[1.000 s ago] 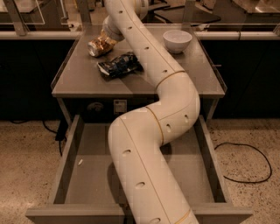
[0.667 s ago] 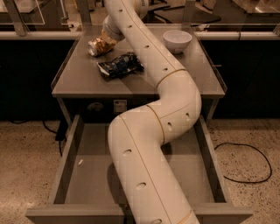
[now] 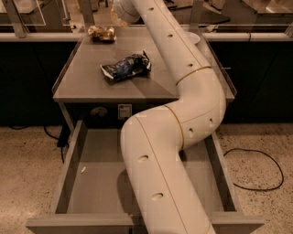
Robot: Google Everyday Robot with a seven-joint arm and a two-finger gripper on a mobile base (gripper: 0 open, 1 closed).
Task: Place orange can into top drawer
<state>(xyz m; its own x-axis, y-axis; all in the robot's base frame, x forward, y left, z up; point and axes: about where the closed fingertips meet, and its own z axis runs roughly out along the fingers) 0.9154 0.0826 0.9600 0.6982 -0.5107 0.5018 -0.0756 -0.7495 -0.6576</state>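
Has drawn the two-finger gripper (image 3: pixel 117 13) up to the top edge, grip impossible to tell, leaving the shiny orange-gold metal can (image 3: pixel 101 33) ungrasped on the grey tabletop (image 3: pixel 82 82), far from the open shallow grey metal drawer (image 3: pixel 98 183).

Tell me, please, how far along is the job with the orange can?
Done: the top drawer stands pulled open. In hand: the gripper is at the view's top edge, just right of the orange can, which lies at the far left of the tabletop. Left: grasping the can, carrying it over and setting it in the drawer.
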